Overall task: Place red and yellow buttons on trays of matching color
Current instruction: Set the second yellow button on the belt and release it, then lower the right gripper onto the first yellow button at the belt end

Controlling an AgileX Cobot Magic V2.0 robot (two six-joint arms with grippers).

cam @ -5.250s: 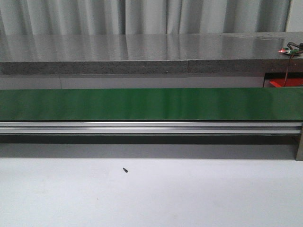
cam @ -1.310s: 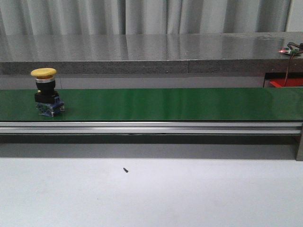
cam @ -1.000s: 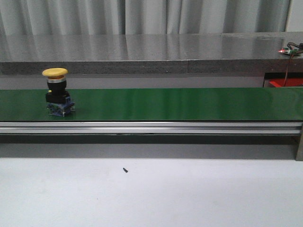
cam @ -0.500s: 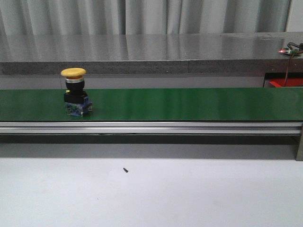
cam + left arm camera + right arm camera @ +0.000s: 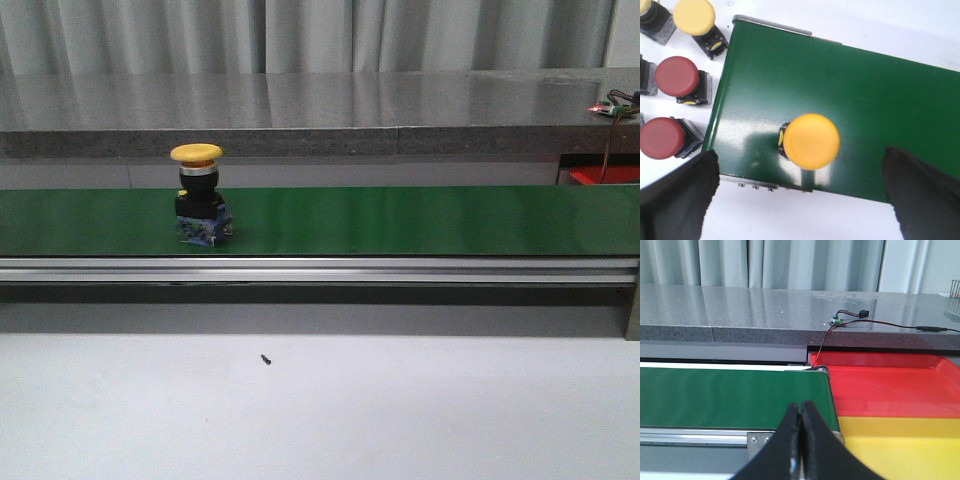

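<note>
While the yellow button (image 5: 198,207) stands upright on the green conveyor belt (image 5: 420,220) in the left-centre of the front view, neither arm shows there — the white table (image 5: 400,410) fills the lower frame, bare but for a small dark screw (image 5: 265,359).

From the left wrist camera, looking down at a slant, the same yellow button (image 5: 811,141) sits at the centre of the frame on the belt (image 5: 865,100), near its lower edge. The left gripper (image 5: 800,195) has its two dark fingers (image 5: 680,195) spread wide in the lower corners, holding nothing; the button lies between them in the picture, though whether they are down at its level I cannot tell. At the upper left, off the belt's end, spare red buttons (image 5: 677,77) and two more yellow ones (image 5: 695,16) wait on the white surface — presumably the supply.

In the right wrist view, the right gripper (image 5: 801,415) at bottom centre has its fingers pressed together, empty. Right of the belt's end lie the red tray (image 5: 890,385) and, below it in the frame, the yellow tray (image 5: 900,440) — likely stationed there to receive what the belt delivers.
</note>
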